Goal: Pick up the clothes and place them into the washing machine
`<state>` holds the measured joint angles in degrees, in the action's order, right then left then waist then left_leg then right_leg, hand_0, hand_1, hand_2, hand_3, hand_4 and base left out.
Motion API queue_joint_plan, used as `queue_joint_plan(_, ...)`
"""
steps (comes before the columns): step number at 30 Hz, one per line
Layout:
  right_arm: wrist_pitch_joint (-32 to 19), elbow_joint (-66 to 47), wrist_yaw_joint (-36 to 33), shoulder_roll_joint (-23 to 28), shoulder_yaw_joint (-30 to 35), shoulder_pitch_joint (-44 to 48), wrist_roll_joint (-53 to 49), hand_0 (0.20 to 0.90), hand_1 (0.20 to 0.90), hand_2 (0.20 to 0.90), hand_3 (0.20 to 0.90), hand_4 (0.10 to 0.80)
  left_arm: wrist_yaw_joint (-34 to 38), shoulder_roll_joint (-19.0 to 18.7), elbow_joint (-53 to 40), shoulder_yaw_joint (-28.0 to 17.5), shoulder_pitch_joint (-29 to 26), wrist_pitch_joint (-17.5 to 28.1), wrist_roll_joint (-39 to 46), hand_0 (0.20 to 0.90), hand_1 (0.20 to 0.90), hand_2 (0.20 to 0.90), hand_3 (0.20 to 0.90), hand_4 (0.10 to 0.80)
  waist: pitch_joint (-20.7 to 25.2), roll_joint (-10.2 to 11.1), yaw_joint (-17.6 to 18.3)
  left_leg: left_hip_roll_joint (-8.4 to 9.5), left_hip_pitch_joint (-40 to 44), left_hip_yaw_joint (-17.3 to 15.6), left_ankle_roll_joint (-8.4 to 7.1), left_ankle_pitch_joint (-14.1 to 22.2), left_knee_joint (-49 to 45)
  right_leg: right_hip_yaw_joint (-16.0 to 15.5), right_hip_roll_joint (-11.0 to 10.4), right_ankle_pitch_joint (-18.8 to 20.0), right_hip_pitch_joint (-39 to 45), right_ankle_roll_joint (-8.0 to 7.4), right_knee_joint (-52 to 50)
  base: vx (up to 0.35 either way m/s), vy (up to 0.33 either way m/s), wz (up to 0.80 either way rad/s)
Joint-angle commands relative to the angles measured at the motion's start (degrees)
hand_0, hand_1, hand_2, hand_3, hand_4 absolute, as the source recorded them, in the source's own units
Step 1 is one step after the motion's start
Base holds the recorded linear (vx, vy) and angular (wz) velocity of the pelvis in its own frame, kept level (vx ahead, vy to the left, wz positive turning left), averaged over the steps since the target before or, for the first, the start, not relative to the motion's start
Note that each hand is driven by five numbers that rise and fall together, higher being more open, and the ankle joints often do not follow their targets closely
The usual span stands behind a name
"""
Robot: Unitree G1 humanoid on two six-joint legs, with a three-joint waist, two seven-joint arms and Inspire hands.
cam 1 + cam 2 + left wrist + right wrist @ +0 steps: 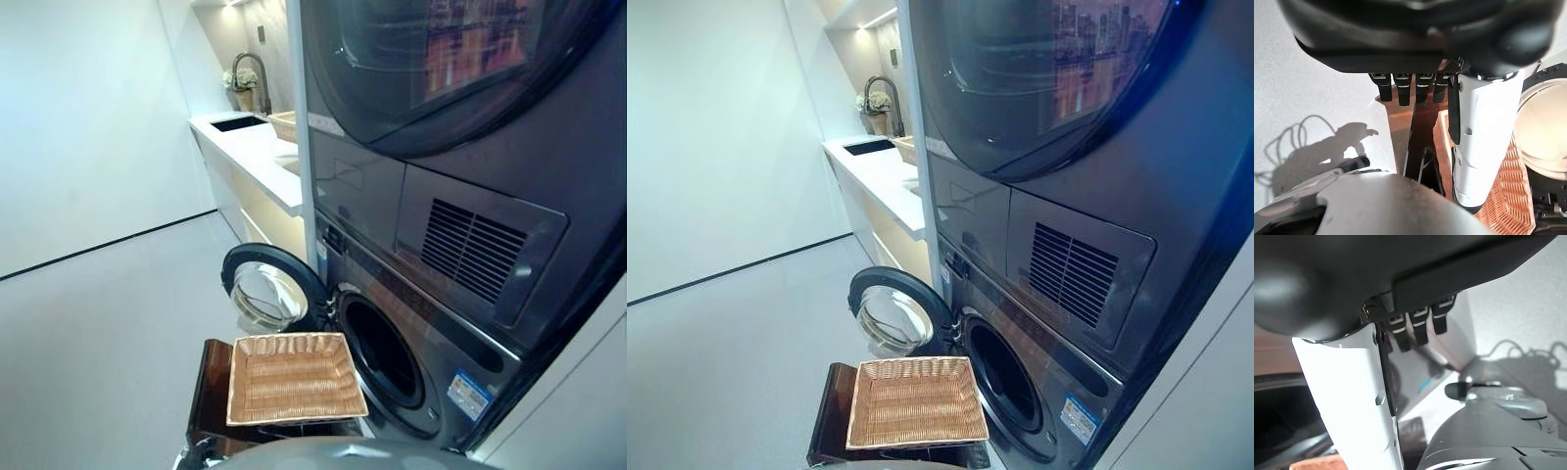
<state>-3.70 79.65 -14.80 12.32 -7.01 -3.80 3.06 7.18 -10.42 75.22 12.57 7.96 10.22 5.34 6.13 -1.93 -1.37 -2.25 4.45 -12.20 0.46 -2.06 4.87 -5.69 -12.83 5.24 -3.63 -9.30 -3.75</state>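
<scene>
No clothes show anywhere: the wicker basket before the open washing machine lies empty. Clothes are soft and light, best pinched mid-bunch. Left hand and right hand hang straight-fingered, holding nothing.

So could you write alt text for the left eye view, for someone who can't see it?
An empty wicker basket sits on a dark wooden stand in front of a washing machine whose round door is swung open. A second machine is stacked above, and a white counter with a sink and tap runs behind; no clothes or hands show.
</scene>
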Motion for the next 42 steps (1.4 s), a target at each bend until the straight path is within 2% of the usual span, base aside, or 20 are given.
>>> queue_joint_plan(1, 1.25, 3.84, -1.64, 1.97, -2.28, 2.75, 2.77, 0.9, 0.9, 0.9, 0.9, 0.8, -0.42, 2.64, -0.29, -0.56, -4.3, 1.12, 0.25, 0.9, 0.9, 0.9, 0.9, 0.8, -0.93, 1.04, 1.25, -1.66, -1.66, 0.57, -3.89, 0.82, -3.23, -1.72, 0.4, -4.22, 4.4, 1.69, 3.48, 0.014, -0.015, 0.18)
queue_joint_plan(15, 0.93, 2.64, -1.81, 1.98, -2.73, 2.9, 2.14, 0.9, 0.9, 0.9, 0.9, 0.8, 0.23, 1.62, 0.86, -1.67, -4.42, 0.71, 0.31, 0.9, 0.9, 0.9, 0.9, 0.8, -0.87, 1.21, 1.17, -1.7, -2.01, 0.99, -3.92, 0.98, -3.0, -1.91, 0.47, -4.6, 4.28, 1.82, 3.4, 0.003, -0.007, -0.06)
queue_joint_plan(42, 0.57, 1.63, -1.35, 1.3, -3.56, 2.8, 1.31, 0.9, 0.9, 0.9, 0.9, 0.8, 0.14, 1.52, 1.22, -1.09, -4.65, 0.26, -0.24, 0.9, 0.9, 0.9, 0.9, 0.8, -0.43, 1.66, 1.12, -2.28, -2.44, 1.54, -4.1, 0.87, -2.69, -1.92, 1.13, -4.9, 4.07, 2.02, 3.63, -0.002, -0.009, 0.05)
